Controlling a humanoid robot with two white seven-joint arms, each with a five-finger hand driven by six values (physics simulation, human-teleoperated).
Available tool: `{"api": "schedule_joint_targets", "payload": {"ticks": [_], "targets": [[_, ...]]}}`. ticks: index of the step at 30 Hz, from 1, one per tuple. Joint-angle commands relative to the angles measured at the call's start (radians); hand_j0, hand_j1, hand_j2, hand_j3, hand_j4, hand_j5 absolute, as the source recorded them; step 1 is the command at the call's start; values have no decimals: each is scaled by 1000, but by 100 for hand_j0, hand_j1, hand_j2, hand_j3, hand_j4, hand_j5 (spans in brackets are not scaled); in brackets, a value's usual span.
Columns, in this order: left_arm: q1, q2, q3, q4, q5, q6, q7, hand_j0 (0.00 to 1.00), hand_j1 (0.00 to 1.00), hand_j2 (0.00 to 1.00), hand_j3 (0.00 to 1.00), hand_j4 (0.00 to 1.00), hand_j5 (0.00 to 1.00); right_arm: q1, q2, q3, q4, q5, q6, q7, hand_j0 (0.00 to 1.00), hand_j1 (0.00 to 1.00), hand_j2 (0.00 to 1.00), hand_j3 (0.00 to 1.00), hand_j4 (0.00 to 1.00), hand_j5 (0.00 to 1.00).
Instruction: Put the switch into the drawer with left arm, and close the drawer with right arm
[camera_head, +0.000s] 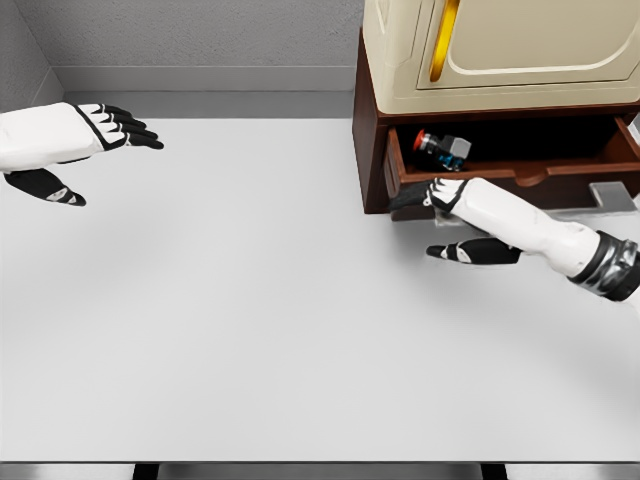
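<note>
The switch (441, 148), a small grey block with a red and blue knob, lies inside the open brown drawer (480, 185) near its left end. My right hand (432, 215) is open, its fingers touching the drawer's front panel near the left corner and its thumb hanging below. Far to the left, my left hand (105, 150) hovers over the table, open and holding nothing, its fingers stretched toward the right.
The drawer belongs to a brown cabinet (366, 120) with a cream appliance (500, 50) on top, at the back right of the white table (250, 330). A grey wall runs behind the table.
</note>
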Motion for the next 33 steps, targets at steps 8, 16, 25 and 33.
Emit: {"api": "schedule_joint_targets", "payload": {"ticks": [8,16,25,33], "targets": [[6,2,15,0,6,2,0,100,100,100,100,100,100,-34,21,-2,61,-8,1,-2,81,81,81,81,81,81],[6,-2,17,-2,7,2,0,100,100,100,100,100,100,-81,52,1,153,-5,1,-2,81,81,81,81,81,81],[25,-2,29,-2,13,2,0,100,100,100,100,100,100,-121,87,8,208,-2,1,0,81,81,81,81,81,81],[28,-2,34,-2,13,2,0,100,100,100,100,100,100,-170,135,11,274,4,1,0,81,81,81,81,81,81]]}}
